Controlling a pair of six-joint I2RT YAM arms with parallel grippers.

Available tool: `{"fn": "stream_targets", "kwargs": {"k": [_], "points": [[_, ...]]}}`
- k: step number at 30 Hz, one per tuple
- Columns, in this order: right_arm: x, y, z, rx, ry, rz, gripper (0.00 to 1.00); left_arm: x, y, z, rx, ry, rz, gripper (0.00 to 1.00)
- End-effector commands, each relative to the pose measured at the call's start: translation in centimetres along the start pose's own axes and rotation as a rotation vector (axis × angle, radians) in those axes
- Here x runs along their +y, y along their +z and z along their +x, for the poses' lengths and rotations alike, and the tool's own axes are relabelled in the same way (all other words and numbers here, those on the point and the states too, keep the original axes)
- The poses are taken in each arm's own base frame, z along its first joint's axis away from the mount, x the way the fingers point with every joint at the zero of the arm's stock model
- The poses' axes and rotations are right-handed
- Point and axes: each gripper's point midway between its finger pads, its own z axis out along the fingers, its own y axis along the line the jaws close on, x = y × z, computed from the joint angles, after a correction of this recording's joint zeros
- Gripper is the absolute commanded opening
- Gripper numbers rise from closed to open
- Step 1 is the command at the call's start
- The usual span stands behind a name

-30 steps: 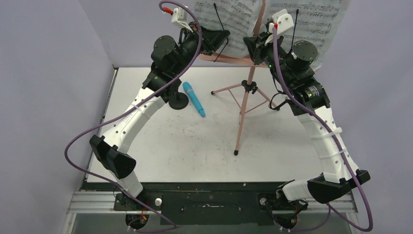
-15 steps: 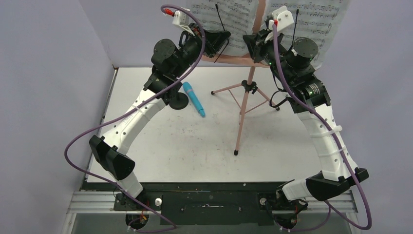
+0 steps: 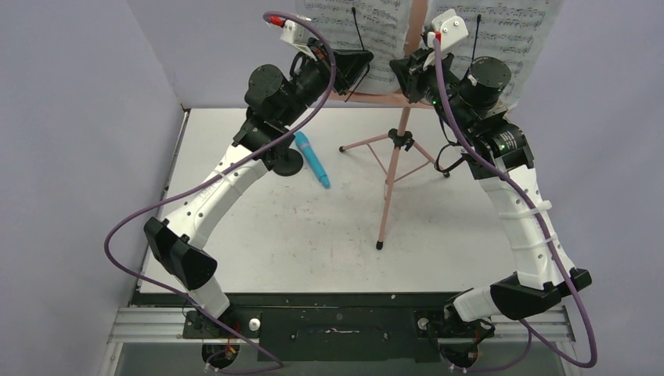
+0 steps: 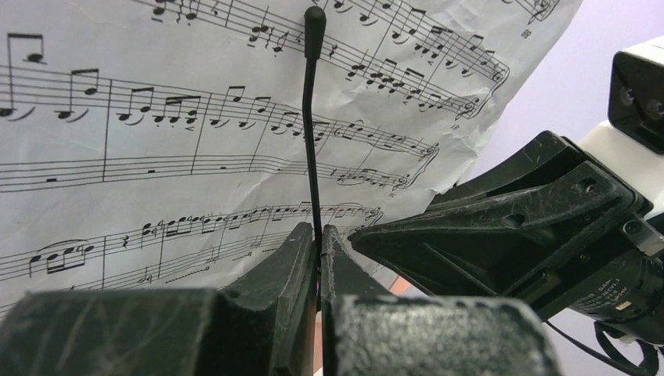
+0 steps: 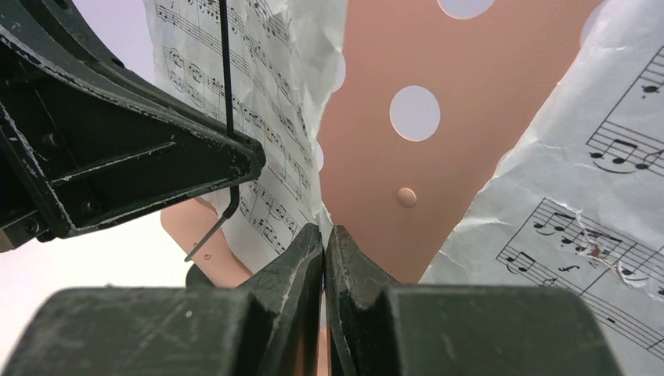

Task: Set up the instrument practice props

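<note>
The pink music stand (image 3: 391,182) stands mid-table on tripod legs, its perforated desk (image 5: 391,164) at the top. Two white sheet-music pages (image 3: 377,23) (image 3: 513,31) lean on it. My left gripper (image 3: 362,63) (image 4: 317,235) is shut on the stand's thin black wire page holder (image 4: 312,141), in front of the left page (image 4: 156,157). My right gripper (image 3: 398,72) (image 5: 323,235) is shut at the left page's lower right edge (image 5: 294,102), apparently pinching it. The blue microphone (image 3: 312,159) lies on the table beside the black mic stand (image 3: 287,163).
The table (image 3: 313,235) is walled by grey panels on the left, back and right. The stand's legs spread across the middle, one foot (image 3: 379,245) toward the near side. The two grippers are close together at the desk.
Both grippers and the stand's desk have barely moved. The microphone and mic stand have not moved.
</note>
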Motion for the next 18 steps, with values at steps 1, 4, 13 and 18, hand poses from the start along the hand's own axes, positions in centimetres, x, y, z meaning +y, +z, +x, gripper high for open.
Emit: {"fn": "stream_targets", "kwargs": {"k": [1,4,13,18], "points": [[0.22,0.07,-1.54,-0.032,-0.016,-0.013,0.05,-2.69,-0.71,-1.94,-0.039,0.039,0.072,0.0],[0.1,0.14,-1.27,-0.025,-0.012,-0.004,0.05,-2.62,-0.7,-1.88,-0.039,0.041,0.07,0.0],[-0.19,-0.25,-1.52,-0.039,0.001,0.017,0.18,-2.63,-0.81,-1.75,-0.035,0.038,0.066,0.22],[-0.29,-0.8,-1.79,-0.053,0.011,0.03,0.26,-2.63,-1.34,-1.89,-0.043,0.039,0.058,0.32]]}}
